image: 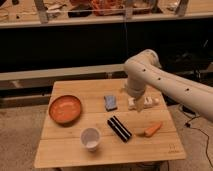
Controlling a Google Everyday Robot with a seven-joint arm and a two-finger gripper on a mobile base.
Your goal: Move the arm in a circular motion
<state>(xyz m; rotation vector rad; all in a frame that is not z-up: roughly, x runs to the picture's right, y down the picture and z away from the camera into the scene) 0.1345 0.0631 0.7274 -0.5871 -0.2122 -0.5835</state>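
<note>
A: Where do we see the gripper?

B: It hangs at the end of the arm, over the right half of the wooden table and a small white object lying there. We cannot tell how high it is, or whether it touches that object.

A: Released or clenched?

B: Released, though it reads only as a pale tapered tip against the pale object.

A: And the arm itself?

B: It comes in from the right edge, a thick cream-white tube with small dark dots, rises to a rounded elbow above the table's back right part, then bends straight down to the gripper.

A: What do we find around it?

B: Just to the left of the gripper lies a blue-grey sponge. Nearer the front sits a black rectangular object, set at a slant, and to its right an orange carrot-like piece. A white cup stands upright near the front edge, and an orange bowl rests on the left side, well apart from the gripper.

A: Behind the table?

B: A long dark counter with cluttered items on top.
</note>
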